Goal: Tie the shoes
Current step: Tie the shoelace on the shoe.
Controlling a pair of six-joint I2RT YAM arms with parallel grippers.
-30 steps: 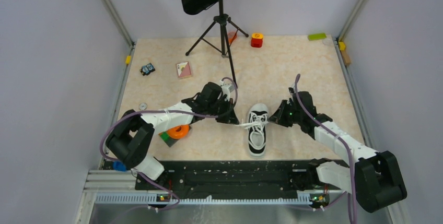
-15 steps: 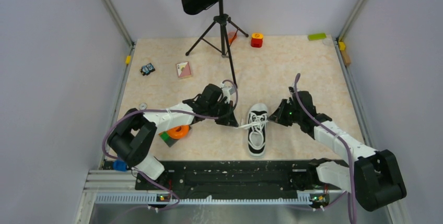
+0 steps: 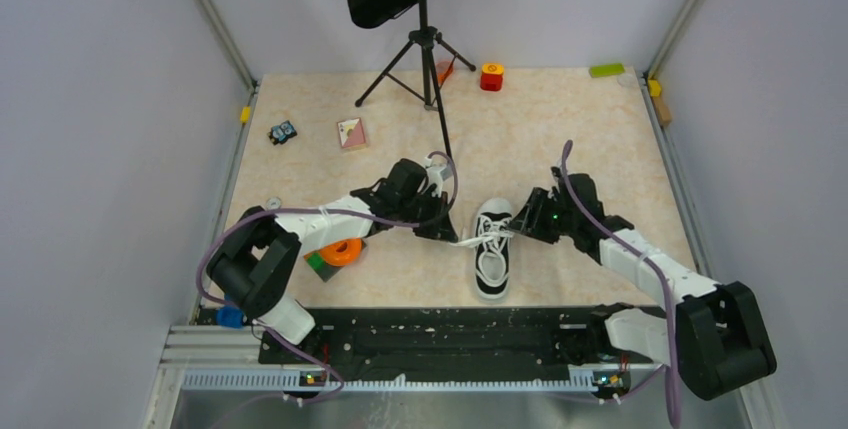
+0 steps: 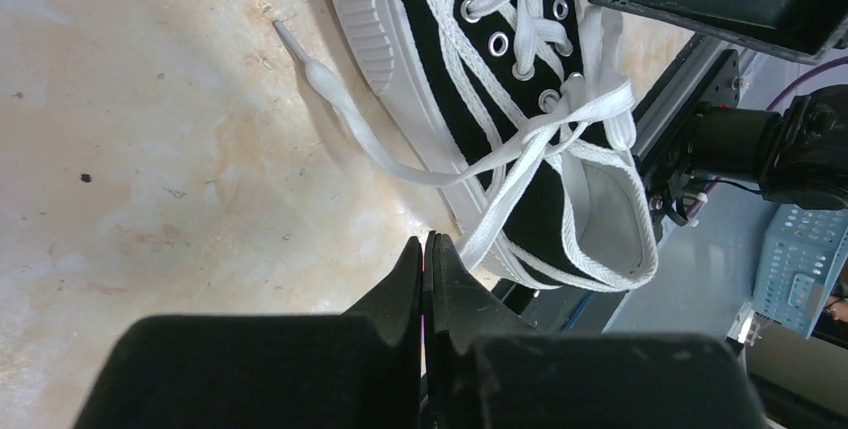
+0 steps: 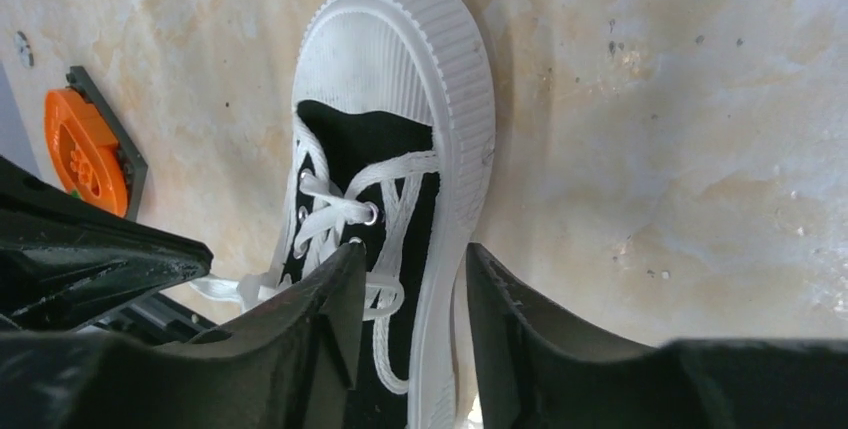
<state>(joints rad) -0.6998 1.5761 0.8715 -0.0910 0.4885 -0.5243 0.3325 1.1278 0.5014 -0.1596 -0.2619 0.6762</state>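
Note:
The shoe (image 3: pixel 492 267), black canvas with a white toe cap, lies mid-table with its toe pointing away from the arms. Its white laces (image 4: pixel 560 119) cross in a knot over the tongue. My left gripper (image 3: pixel 447 234) is just left of the shoe and shut. A lace loop narrows to a point at its tips (image 4: pixel 426 239) and runs straight back to the knot. My right gripper (image 3: pixel 522 226) is open at the shoe's right side. One finger (image 5: pixel 335 289) is over the laces, the other over the table beside the sole (image 5: pixel 440 279), with nothing between them (image 5: pixel 412 254).
A music stand's tripod (image 3: pixel 425 59) stands at the back behind the shoe. An orange ring on a dark plate (image 3: pixel 342 251) lies under the left arm. A small card (image 3: pixel 351 133), a toy (image 3: pixel 283 132), a red block (image 3: pixel 491 76) and a green block (image 3: pixel 606 70) lie further back.
My right gripper has opened and let go of the lace. The left gripper stays shut in place.

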